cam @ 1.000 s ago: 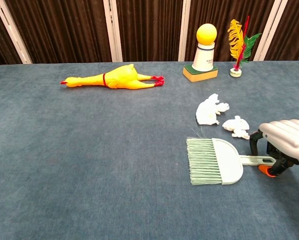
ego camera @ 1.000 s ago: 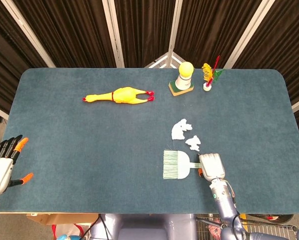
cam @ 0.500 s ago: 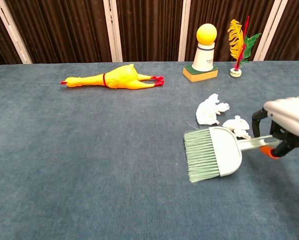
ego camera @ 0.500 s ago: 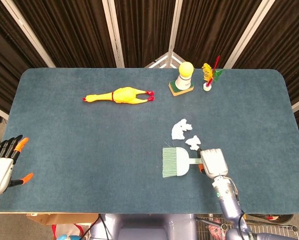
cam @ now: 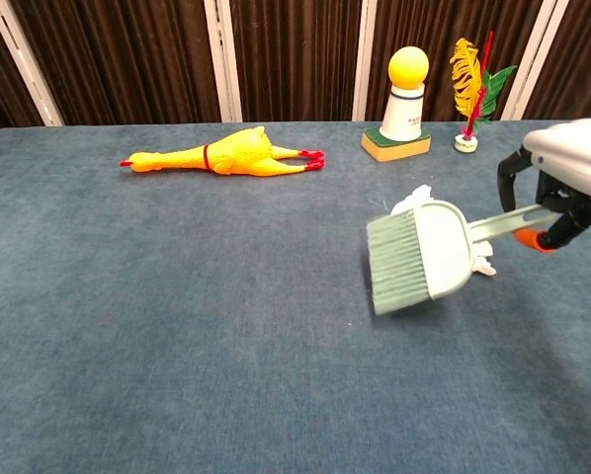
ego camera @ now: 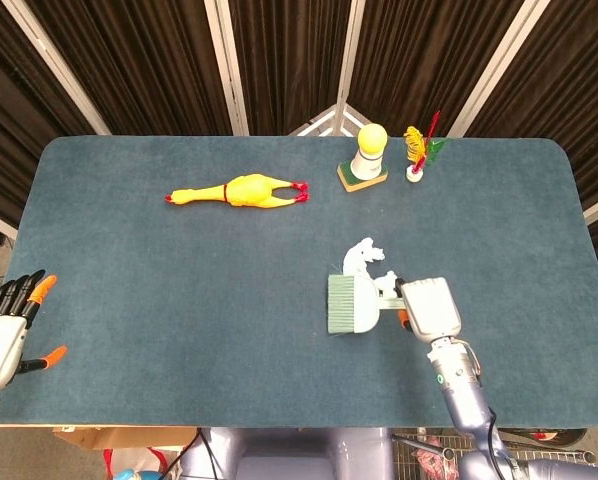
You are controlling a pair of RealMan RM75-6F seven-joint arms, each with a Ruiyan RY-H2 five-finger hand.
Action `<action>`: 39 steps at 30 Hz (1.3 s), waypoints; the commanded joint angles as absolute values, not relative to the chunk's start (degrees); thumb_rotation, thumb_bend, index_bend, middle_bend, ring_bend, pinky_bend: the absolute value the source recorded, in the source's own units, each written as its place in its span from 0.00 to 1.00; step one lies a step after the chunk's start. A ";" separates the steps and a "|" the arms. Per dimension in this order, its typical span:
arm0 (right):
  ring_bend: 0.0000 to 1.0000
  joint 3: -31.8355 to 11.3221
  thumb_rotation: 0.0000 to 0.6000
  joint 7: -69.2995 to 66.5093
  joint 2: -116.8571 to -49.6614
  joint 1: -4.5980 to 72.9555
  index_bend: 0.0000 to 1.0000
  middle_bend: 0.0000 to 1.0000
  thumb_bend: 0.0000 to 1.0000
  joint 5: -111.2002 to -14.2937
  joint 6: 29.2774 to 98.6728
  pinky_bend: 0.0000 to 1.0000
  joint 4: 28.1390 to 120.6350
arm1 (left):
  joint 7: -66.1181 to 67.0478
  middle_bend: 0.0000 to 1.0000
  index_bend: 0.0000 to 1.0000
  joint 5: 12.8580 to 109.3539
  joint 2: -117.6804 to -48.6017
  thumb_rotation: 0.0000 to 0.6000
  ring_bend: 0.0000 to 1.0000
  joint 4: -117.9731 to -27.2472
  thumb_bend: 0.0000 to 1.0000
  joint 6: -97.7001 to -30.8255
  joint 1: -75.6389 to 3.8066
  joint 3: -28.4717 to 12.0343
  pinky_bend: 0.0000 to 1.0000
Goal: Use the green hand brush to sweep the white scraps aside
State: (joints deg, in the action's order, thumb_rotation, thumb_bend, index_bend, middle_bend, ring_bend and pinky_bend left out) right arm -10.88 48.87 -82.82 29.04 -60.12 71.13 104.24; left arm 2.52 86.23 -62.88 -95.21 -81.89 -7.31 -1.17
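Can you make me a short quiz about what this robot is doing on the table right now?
1. True or false: the right robot hand holds the green hand brush.
2. Which toy lies far left of the brush? A) rubber chicken B) teddy bear
3. Fill in: the left robot hand holds ____.

Key: 1 true; 2 A; 3 nothing. The white scraps sit partly behind the brush.

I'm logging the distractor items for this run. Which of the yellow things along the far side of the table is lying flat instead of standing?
The rubber chicken, stretched on its side. The yellow-topped figurine and the feather ornament both stand upright.
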 commanded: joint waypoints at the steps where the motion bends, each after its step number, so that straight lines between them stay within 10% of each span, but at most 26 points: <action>1: 0.98 -12.10 1.00 50.09 -83.26 30.49 0.85 0.99 0.50 -58.46 70.62 0.80 104.44 | 2.38 0.00 0.00 86.18 -62.86 1.00 0.00 -95.22 0.00 -81.82 -7.34 -1.19 0.02; 21: 0.98 -16.68 1.00 57.11 -88.60 39.33 0.85 0.99 0.50 -44.84 66.65 0.80 89.83 | 0.65 0.00 0.00 85.79 -62.34 1.00 0.00 -95.22 0.00 -80.94 -7.66 -1.23 0.02; 39: 0.98 -15.86 1.00 60.72 -74.68 36.24 0.85 0.99 0.50 -39.19 71.97 0.80 88.95 | 1.47 0.00 0.00 86.57 -62.42 1.00 0.00 -95.52 0.00 -81.34 -7.61 -0.95 0.02</action>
